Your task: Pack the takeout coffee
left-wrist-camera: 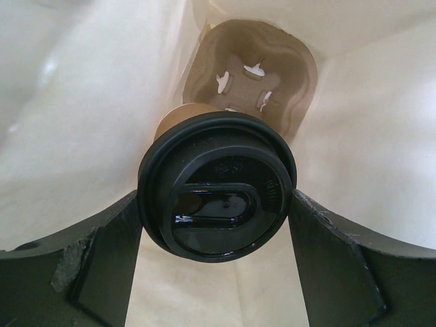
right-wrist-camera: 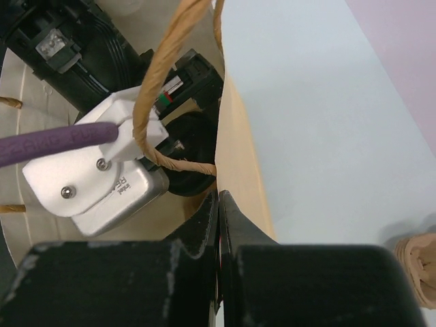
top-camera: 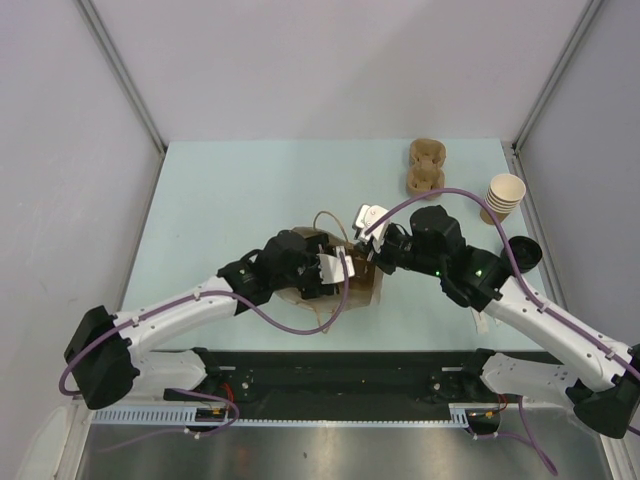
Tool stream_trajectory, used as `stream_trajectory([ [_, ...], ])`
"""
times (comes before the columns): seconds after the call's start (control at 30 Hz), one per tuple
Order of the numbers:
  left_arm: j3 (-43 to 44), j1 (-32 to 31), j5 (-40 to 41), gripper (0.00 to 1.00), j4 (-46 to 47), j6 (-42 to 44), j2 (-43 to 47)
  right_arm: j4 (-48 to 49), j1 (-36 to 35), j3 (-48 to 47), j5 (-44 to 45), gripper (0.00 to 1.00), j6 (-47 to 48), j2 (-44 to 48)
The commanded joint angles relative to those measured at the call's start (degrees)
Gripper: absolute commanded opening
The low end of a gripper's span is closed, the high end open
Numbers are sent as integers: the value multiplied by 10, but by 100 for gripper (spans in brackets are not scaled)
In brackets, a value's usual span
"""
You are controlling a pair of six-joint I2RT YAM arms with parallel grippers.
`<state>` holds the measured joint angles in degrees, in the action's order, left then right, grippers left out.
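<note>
The right gripper (right-wrist-camera: 218, 208) pinches the bag's (right-wrist-camera: 243, 170) rim, likely to keep it open, while the left gripper (left-wrist-camera: 216, 208) clamps the lidded cup (left-wrist-camera: 218, 191) above the tray (left-wrist-camera: 248, 75) inside.

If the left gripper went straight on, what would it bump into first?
Probably the brown cup carrier at the bottom of the paper bag, with the takeout coffee the left gripper holds touching first; depth is unclear.

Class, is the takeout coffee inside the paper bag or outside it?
Inside: the left wrist view shows the lidded takeout coffee surrounded by the walls of the paper bag.
</note>
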<state>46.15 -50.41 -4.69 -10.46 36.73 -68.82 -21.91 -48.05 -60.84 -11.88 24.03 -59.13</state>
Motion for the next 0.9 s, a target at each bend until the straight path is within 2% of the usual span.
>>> stream_trajectory([
  [0.0, -9, -9, -12, 19, 33, 33, 10, 30, -8, -1, 12, 0, -7, 13],
  [0.43, -31, -51, 8, 18, 3, 72, 47, 49, -6, 9, 36, 0, -24, 18],
  [0.87, 11, -62, 13, 18, 3, 65, -16, 50, -6, 12, -1, 0, -27, 23],
])
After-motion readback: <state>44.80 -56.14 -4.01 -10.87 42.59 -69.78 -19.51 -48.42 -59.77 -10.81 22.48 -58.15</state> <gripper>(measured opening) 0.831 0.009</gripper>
